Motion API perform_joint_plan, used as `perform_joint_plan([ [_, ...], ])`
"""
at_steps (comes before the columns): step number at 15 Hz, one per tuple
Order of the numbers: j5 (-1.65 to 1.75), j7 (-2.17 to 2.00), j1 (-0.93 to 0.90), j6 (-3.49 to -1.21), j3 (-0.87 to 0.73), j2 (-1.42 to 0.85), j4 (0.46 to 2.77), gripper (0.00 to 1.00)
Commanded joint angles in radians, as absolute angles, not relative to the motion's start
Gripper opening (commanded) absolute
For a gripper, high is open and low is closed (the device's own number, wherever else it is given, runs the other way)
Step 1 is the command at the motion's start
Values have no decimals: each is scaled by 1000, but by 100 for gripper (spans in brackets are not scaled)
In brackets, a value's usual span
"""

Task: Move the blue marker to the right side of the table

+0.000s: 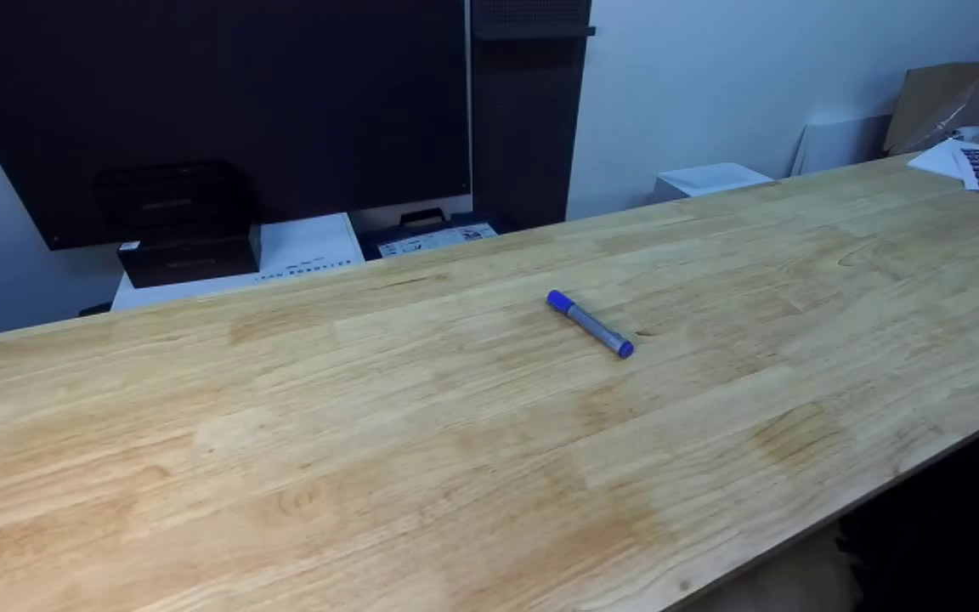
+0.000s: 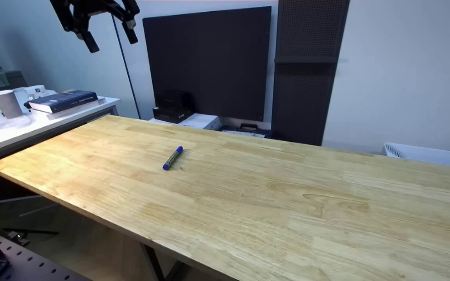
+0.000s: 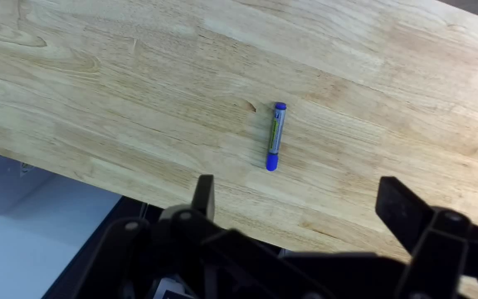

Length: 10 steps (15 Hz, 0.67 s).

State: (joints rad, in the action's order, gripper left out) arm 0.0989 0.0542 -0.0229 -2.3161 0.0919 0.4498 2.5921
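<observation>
In both exterior views, one blue marker [image 1: 594,327] lies flat on the worktop [image 1: 421,442], nearer the far edge than the near one, its long axis crossing the wood strips; its longer blue cap [image 1: 558,300] points toward that far edge, the short blue plug [image 1: 625,349] the opposite way. One hand [image 2: 112,47] hangs well above it, two fingers [image 2: 90,42] spread wide. One cup [image 2: 8,105] stands on a white desk [image 2: 45,122].
</observation>
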Motion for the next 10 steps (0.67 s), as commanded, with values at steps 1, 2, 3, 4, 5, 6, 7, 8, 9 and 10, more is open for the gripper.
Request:
perform_joint_plan([
  [1, 135, 24, -22, -2337, 94, 459, 2594, 100],
  [2, 159, 10, -9, -2370, 100, 451, 2588, 100],
  [3, 163, 23, -10, -2403, 91, 436, 2582, 100],
  [4, 172, 15, 1, -2437, 86, 414, 2572, 100],
  [5, 162, 24, 8, -2469, 69, 375, 2557, 100],
  [6, 136, 39, 13, -2488, 45, 324, 2539, 100],
  [7, 108, 53, 13, -2492, 23, 283, 2525, 100],
  [8, 74, 76, 9, -2484, -4, 240, 2512, 100],
  [9, 52, 90, 13, -2487, -25, 188, 2498, 100],
  [10, 37, 95, 21, -2489, -40, 135, 2482, 100],
])
